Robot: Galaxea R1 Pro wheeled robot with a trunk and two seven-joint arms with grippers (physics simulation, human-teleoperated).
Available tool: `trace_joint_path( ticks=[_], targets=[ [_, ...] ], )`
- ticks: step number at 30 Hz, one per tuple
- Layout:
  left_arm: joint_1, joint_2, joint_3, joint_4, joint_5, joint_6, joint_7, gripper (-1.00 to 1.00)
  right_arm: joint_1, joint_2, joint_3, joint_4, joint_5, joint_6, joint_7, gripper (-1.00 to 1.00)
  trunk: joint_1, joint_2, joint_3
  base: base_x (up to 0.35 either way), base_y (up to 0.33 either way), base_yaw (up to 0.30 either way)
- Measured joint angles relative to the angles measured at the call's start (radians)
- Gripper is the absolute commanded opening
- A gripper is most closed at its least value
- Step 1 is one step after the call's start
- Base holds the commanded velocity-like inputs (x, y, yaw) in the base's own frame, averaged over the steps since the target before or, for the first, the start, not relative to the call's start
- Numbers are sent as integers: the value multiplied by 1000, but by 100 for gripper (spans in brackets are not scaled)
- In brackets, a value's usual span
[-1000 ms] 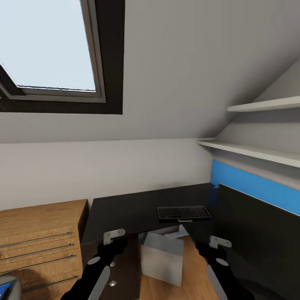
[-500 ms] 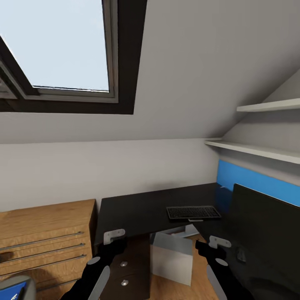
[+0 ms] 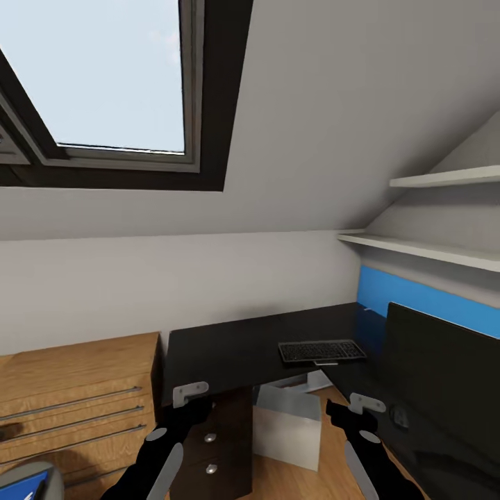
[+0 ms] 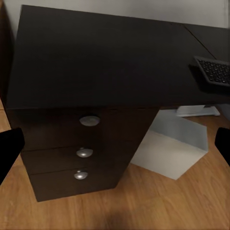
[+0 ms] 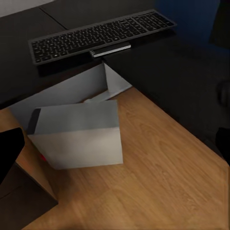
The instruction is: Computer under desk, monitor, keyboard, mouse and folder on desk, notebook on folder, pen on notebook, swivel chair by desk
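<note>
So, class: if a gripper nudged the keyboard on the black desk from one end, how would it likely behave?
The keyboard looks thin, flat and rigid, so it would probably slide or pivot rather than bend or tip. The desk top looks glossy, so it may skid easily. Its low edge gives fingers little to catch, so lifting it looks awkward.

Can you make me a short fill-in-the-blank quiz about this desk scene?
1. The keyboard lies on the black ____.
2. The computer stands on the ____ floor.
3. The drawer unit has ____ round silver knobs.
4. The panel behind the monitor is ____.

Missing words: desk; wood; three; blue.
</note>
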Motion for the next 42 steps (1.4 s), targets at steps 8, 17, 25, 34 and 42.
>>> trace_joint_path(
  ticks=[8, 17, 25, 34, 42],
  targets=[
    [0, 0, 0, 0, 0, 0, 0, 100, 0, 0, 0, 0, 0, 1, -2, 100, 0, 0, 0, 0, 1, -15],
    [0, 0, 0, -1, 0, 0, 0, 100, 0, 0, 0, 0, 2, -1, -2, 100, 0, 0, 0, 0, 0, -36],
    [0, -3, 0, -87, 29, 119, -2, 100, 0, 0, -1, 2, 1, 0, -2, 100, 4, -7, -3, 0, 0, -224],
    [0, -2, 0, -112, 90, 198, 2, 100, 0, 0, 0, 2, 1, 0, -2, 100, 38, -70, -31, 0, 0, -87],
    [0, -3, 0, -114, 95, 204, 2, 100, 0, 0, -1, 2, 2, 0, -2, 100, 69, -126, -56, 0, 0, -7]
  ],
)
